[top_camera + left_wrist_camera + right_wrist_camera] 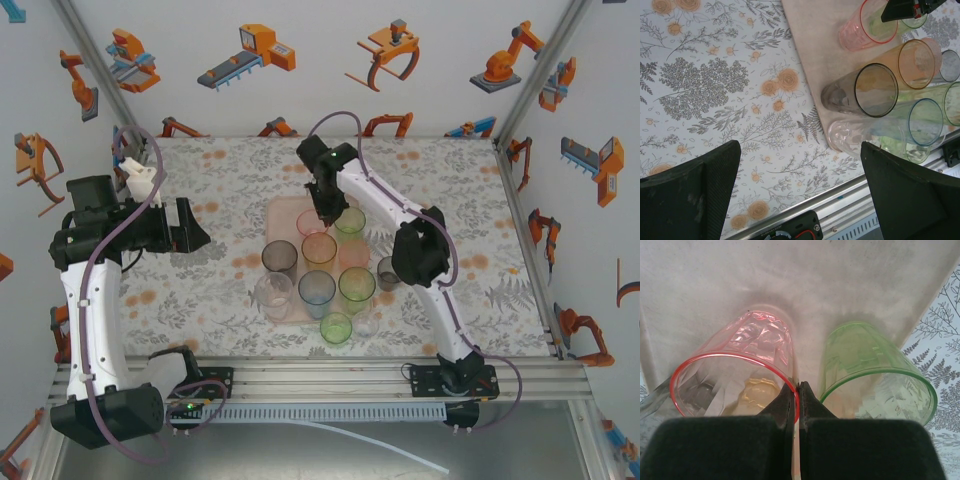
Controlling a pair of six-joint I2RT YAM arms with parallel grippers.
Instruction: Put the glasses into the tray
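Left gripper [200, 228] hangs wide apart above the desk [200, 290], left of the tray [283, 214] of glasses [317, 288]. Its camera sees a grey glass [840, 95] at the tray's edge. Right gripper [798, 386] is clamped on the rim of the pink glass [750, 340], beside a green glass [865, 355], both on the tray.

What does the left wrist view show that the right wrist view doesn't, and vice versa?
Left wrist: open left gripper, grey glass, orange glass, blue glass, clear glass, front rail. Right wrist: close-up of the right gripper shut on the rim of the pink glass. Both: pink glass, green glass, tray, floral table.
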